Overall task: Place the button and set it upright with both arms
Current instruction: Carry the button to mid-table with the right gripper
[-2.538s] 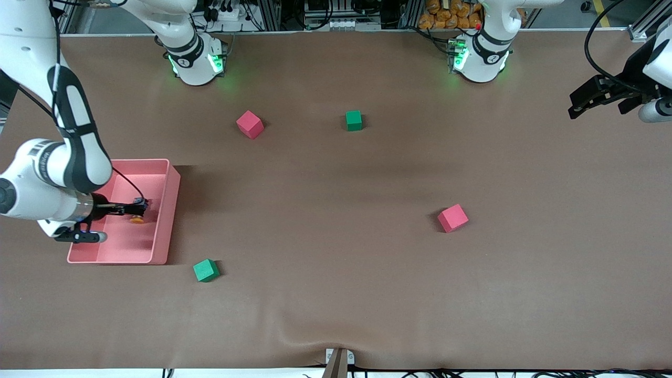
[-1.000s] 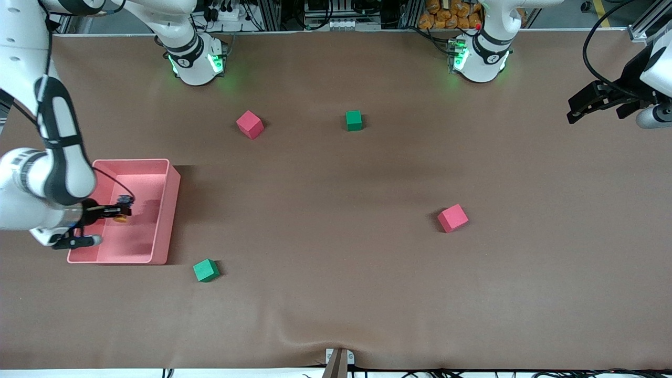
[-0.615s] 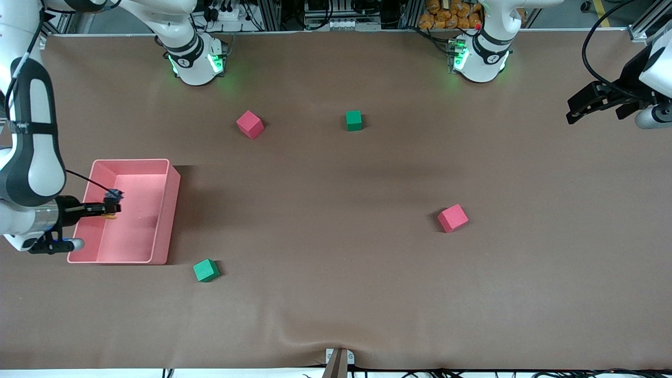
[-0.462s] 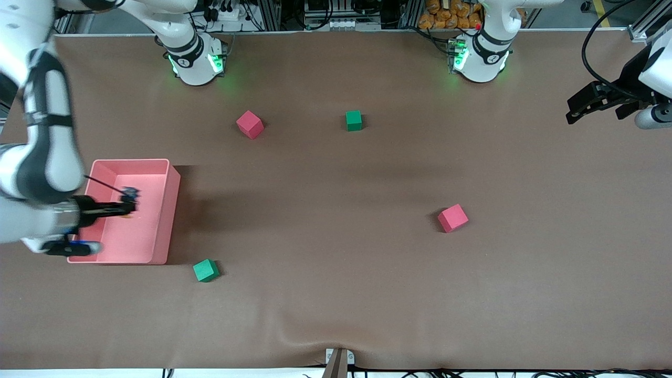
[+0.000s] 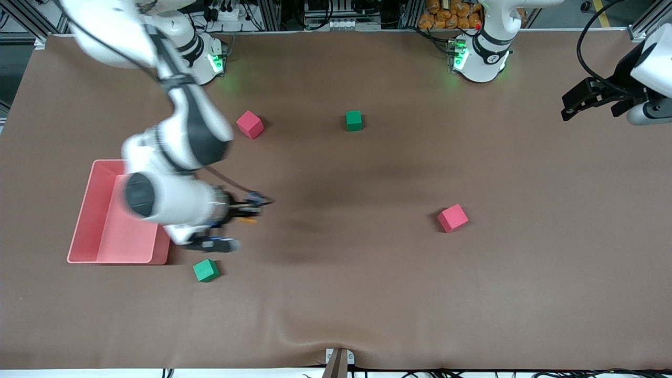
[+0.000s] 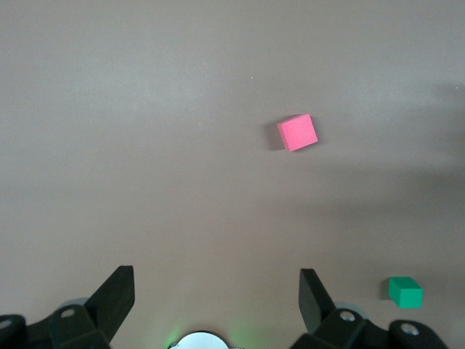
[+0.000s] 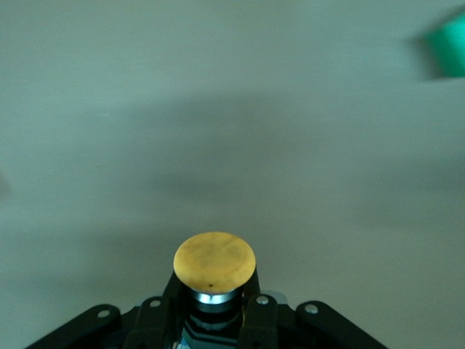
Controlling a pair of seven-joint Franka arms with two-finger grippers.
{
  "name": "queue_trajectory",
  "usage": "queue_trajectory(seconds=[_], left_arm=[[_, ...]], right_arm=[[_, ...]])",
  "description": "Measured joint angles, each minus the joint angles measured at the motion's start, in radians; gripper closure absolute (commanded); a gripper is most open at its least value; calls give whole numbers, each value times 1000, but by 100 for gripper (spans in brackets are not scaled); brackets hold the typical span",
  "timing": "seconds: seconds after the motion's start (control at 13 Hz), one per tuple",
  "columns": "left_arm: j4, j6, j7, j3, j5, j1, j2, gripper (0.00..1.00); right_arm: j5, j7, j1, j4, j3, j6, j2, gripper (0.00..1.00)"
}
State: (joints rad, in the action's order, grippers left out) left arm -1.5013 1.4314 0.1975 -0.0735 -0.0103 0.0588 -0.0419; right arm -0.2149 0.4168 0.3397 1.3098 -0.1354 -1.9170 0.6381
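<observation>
The button (image 7: 214, 262), a black body under a round orange cap, sits between the fingers of my right gripper (image 7: 214, 297), which is shut on it. In the front view the right gripper (image 5: 251, 209) holds the button (image 5: 248, 220) in the air over bare table just beside the pink bin (image 5: 100, 210), toward the middle of the table. The cap faces the wrist camera. My left gripper (image 5: 571, 104) hangs open and empty over the left arm's end of the table, and that arm waits; both fingers (image 6: 116, 299) show wide apart in its wrist view.
A green cube (image 5: 206, 270) lies near the bin's corner, nearer the front camera than the right gripper. A pink cube (image 5: 250, 124) and a green cube (image 5: 354, 120) lie toward the bases. Another pink cube (image 5: 452, 218) lies mid-table, toward the left arm's end.
My right arm has lifted the button out of the pink bin and swung it toward the middle of the table. The left arm has barely moved.
</observation>
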Motion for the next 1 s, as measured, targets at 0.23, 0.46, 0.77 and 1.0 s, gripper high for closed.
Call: queue_trajectory(seconds=[0.23, 0.46, 0.77, 1.0], left_arm=[[-1, 1, -1, -1, 0, -1, 2, 0], [-1, 1, -4, 0, 0, -5, 5, 0], [-3, 20, -4, -2, 0, 1, 31, 0], [-5, 34, -4, -7, 0, 8, 84, 0]], right_arm=[[-1, 51, 151, -2, -6, -238, 127, 100], [0, 123, 259, -23, -1, -368, 249, 100], [25, 166, 314, -88, 9, -372, 341, 92], [34, 166, 326, -97, 9, -367, 345, 0]])
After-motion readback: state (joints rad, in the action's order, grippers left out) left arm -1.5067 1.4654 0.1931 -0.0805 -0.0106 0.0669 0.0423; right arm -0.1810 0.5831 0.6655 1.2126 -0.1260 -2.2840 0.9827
